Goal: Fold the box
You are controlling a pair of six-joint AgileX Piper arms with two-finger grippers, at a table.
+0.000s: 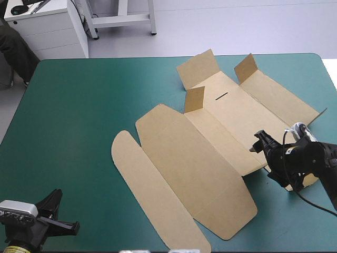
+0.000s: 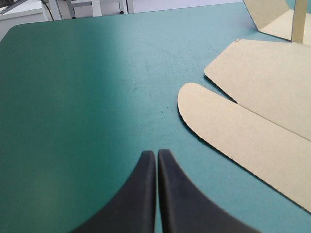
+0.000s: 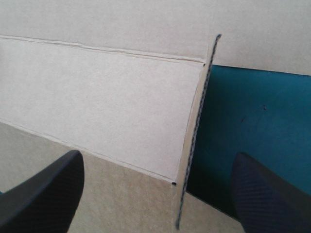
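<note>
The left gripper [image 2: 156, 154] sits closest, at the near left corner of the table [image 1: 79, 105], its two black fingers pressed together into a point and holding nothing. It rests over bare teal-green cover, well apart from the box [image 1: 210, 158]. The box lies across the middle and right of the table, running from the near edge toward the far right corner, and is still almost wholly a flat sheet. The long rounded flap [image 1: 152, 200] and the wide panel beside it lie flat on the near side. Only small tabs [image 1: 197, 68] at the far end and the near right end stand up. I judge the folding barely begun: no side wall is raised or tucked, and nearly every crease has yet to be worked. The right gripper [image 3: 156, 158] is at the box's right edge, its fingers spread wide and gripping nothing. Its own wrist view shows what the high view cannot: a thin edge of board stands between the two fingers, with brown panels and crease lines on one side and the cover on the other, neither finger visibly touching it. The high view alone shows the whole layout and the narrow slot [image 1: 221, 96] in the far panel. The left wrist view adds only the rounded flap's tip, lying flat.
</note>
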